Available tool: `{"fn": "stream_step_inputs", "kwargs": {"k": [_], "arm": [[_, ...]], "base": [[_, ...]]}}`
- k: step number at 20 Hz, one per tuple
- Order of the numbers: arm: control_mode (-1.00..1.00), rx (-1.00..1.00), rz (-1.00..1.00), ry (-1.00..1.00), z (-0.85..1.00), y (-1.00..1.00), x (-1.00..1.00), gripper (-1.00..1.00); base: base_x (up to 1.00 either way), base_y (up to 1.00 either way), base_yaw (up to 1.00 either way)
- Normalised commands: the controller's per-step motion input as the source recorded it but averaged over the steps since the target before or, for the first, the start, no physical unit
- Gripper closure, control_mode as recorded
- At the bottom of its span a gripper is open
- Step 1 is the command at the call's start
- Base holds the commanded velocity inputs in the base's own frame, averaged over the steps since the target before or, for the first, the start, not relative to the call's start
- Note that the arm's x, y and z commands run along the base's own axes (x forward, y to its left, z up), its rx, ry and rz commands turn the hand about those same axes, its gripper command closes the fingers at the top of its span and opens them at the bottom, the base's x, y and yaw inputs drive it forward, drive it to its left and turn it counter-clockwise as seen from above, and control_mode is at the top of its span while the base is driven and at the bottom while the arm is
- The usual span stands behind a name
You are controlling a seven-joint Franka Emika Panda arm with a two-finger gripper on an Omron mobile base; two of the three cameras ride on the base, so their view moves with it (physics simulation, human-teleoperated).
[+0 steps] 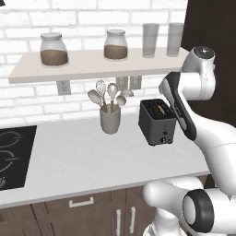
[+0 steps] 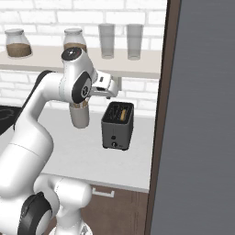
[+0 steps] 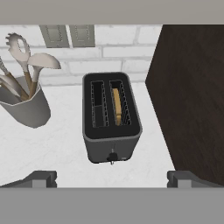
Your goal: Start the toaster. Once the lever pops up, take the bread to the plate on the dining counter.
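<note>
The dark grey toaster (image 1: 157, 122) (image 2: 118, 126) (image 3: 111, 131) stands on the white worktop near the brick wall. A tan slice of bread (image 3: 116, 105) (image 2: 123, 113) sits down in its right slot; the left slot is empty. A small knob (image 3: 112, 156) shows low on the narrow front face. My gripper (image 3: 112, 178) hovers above and in front of the toaster, open, its fingers spread wide with nothing between them. The plate and the dining counter are out of view.
A grey utensil cup (image 1: 110, 119) (image 3: 26, 107) with spoons stands left of the toaster. A tall dark cabinet panel (image 3: 192, 96) (image 2: 202, 114) rises close on its right. A shelf (image 1: 92, 64) with jars and glasses hangs above, and a black hob (image 1: 11, 154) lies far left.
</note>
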Motion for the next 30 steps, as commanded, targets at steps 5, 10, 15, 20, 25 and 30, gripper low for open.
{"fn": "stream_step_inputs", "kwargs": {"k": [5, 10, 15, 20, 25, 30], "arm": [[-1.0, 0.0, 0.0, 0.0, 0.0, 0.0, 0.0, -1.0], [-1.0, 0.0, 0.0, 0.0, 0.0, 0.0, 0.0, -1.0], [-1.0, 0.0, 0.0, 0.0, 0.0, 0.0, 0.0, -1.0], [-1.0, 0.0, 0.0, 0.0, 0.0, 0.0, 0.0, -1.0], [-1.0, 0.0, 0.0, 0.0, 0.0, 0.0, 0.0, -1.0], [-1.0, 0.0, 0.0, 0.0, 0.0, 0.0, 0.0, -1.0]], "base": [[0.0, 0.0, 0.0], [0.0, 0.0, 0.0], [0.0, 0.0, 0.0], [0.0, 0.0, 0.0], [0.0, 0.0, 0.0], [0.0, 0.0, 0.0]]}}
